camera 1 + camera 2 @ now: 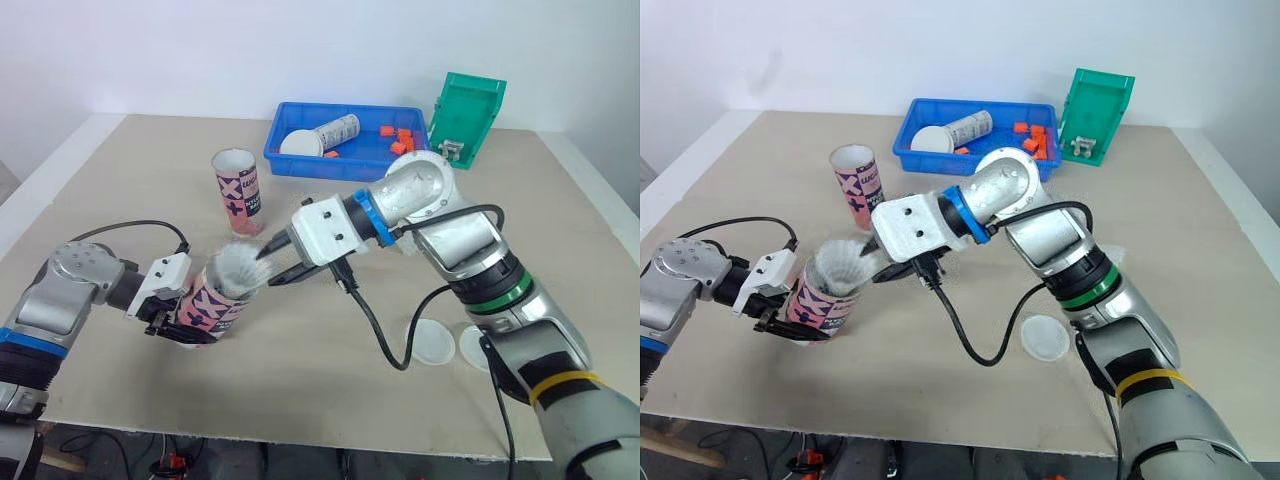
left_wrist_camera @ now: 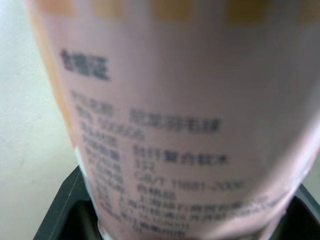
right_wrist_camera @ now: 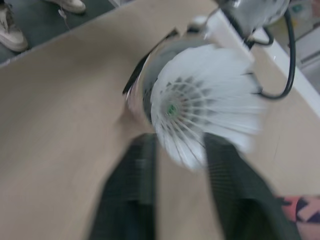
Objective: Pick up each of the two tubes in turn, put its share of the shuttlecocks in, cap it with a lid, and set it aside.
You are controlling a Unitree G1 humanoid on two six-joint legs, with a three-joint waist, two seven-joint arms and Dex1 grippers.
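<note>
My left gripper (image 1: 178, 322) is shut on a pink printed tube (image 1: 212, 308), holding it tilted just above the table with its mouth facing my right arm. A white feather shuttlecock (image 1: 238, 265) sits in that mouth, its skirt sticking out. My right gripper (image 1: 272, 265) is open right at the skirt, and in the right wrist view its two black fingers (image 3: 142, 180) stand apart on either side of the lower edge of the feathers (image 3: 205, 100). The tube's label (image 2: 190, 125) is close up in the left wrist view. A second pink tube (image 1: 237, 190) stands upright behind.
Two white lids (image 1: 433, 340) lie on the table near my right forearm. At the back, a blue bin (image 1: 300, 165) holds a lying tube, a white lid and orange pieces. A tilted green bin (image 1: 470, 115) is beside it. A black cable hangs from my right wrist.
</note>
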